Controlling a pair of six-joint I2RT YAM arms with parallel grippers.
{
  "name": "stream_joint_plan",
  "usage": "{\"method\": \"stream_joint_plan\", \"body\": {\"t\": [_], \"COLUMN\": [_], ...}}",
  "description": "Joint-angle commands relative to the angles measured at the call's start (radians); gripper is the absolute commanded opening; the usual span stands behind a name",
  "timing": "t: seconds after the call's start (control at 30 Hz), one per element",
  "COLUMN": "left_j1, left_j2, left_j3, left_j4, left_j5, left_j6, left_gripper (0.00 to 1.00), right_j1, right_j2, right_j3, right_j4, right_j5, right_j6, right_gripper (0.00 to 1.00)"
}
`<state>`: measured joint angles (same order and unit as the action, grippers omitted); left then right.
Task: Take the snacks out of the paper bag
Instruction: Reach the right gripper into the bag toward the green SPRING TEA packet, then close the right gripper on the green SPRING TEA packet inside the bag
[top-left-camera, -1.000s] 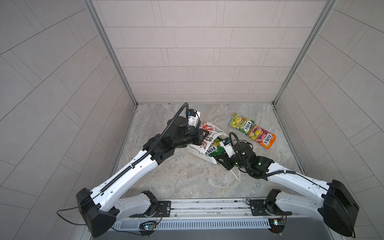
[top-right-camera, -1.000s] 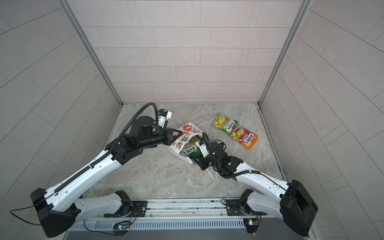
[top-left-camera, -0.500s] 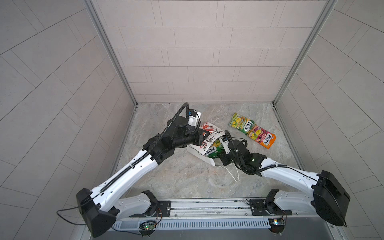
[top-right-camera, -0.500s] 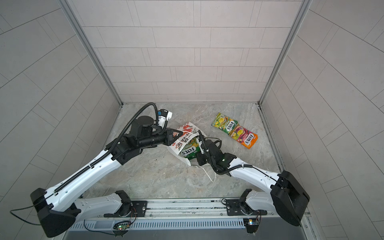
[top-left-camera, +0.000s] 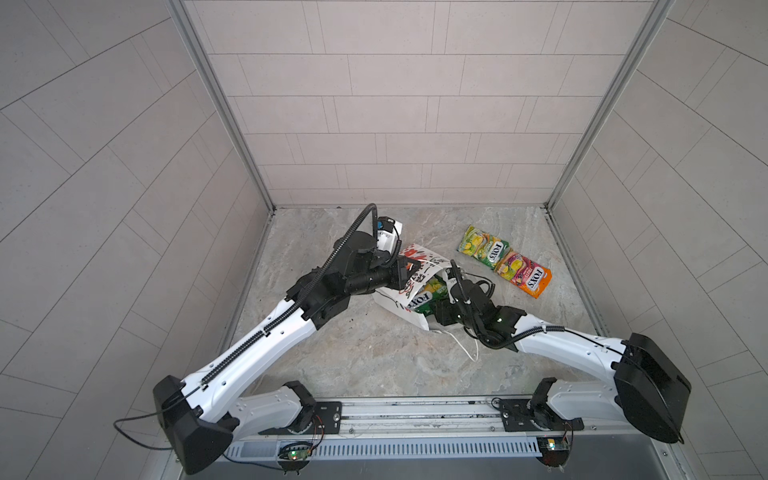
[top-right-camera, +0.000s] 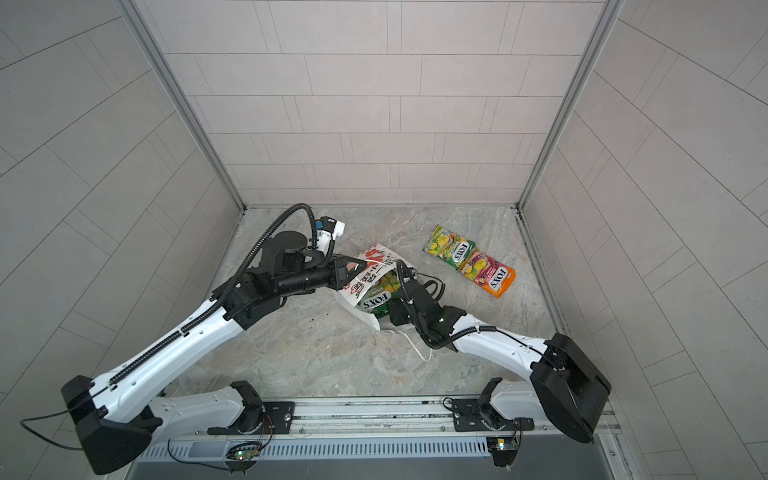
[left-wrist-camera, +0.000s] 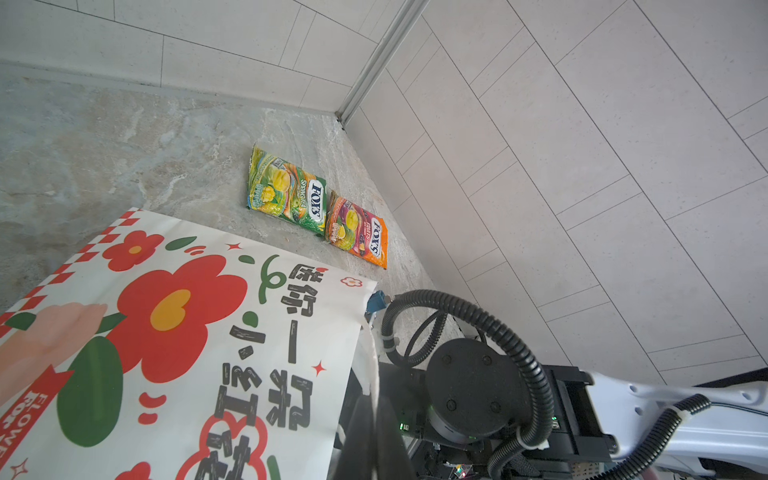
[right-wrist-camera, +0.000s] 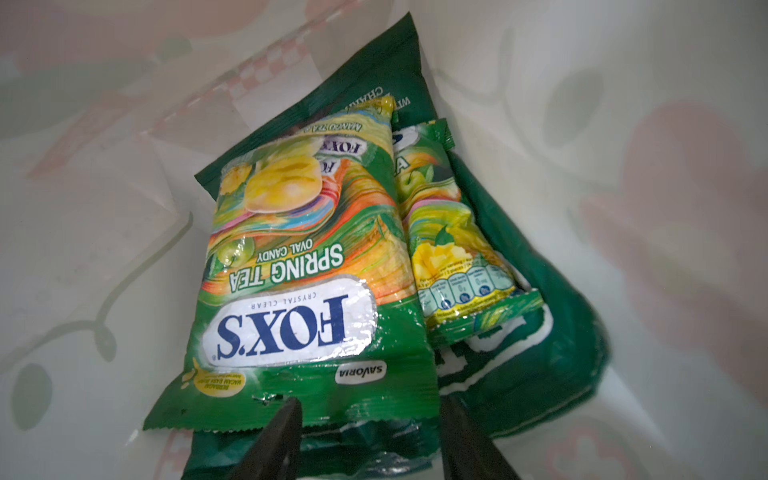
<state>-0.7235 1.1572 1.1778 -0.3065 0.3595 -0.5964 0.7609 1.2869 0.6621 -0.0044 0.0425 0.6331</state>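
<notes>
Where paper bag (left-wrist-camera: 208, 332) hides snacks (right-wrist-camera: 299, 270), left tool (top-right-camera: 355, 269) clamped on rim, right tool (right-wrist-camera: 370, 401) agape inside.

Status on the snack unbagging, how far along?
Done: green FOX'S packet and pink-orange packet lie on the table. In hand: left pincer grips the paper bag; right pincer, open, at a Spring Tea packet inside. Left: that packet, a second small packet, the dark green bag.

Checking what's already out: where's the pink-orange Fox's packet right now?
In both top views the pink-orange packet lies on the tabletop at back right, outside the paper bag, end to end with a green-yellow Fox's packet.
</notes>
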Motion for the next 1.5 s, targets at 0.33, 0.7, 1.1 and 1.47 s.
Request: {"method": "stream_joint_plan", "body": {"t": [0.33, 0.7, 1.1, 1.47], "left_j1": [-0.007, -0.010, -0.010, -0.010], "left_j2": [0.006, 0.005, 0.006, -0.002], "left_j3": [0.011, 0.010, 0.009, 0.009], "left_j4": [0.044, 0.044, 0.043, 0.025], "left_j5": [0.009, 0.008, 0.006, -0.039], "left_j6": [-0.011, -0.011, -0.007, -0.006], "left_gripper": [0.00, 0.00, 0.00, 0.00], "right_j1": [0.005, 0.005, 0.004, 0.003], "right_j2": [0.076, 0.129, 0.183, 0.140], "right_j3": [0.034, 0.058, 0.080, 0.038], "right_j4": [0.030, 0.103, 0.145, 0.247], "right_j5": [0.065, -0.005, -0.036, -0.062], "right_j6": [0.146, 0.183, 0.213, 0.211], "right_gripper": [0.55, 0.51, 0.26, 0.00]}}
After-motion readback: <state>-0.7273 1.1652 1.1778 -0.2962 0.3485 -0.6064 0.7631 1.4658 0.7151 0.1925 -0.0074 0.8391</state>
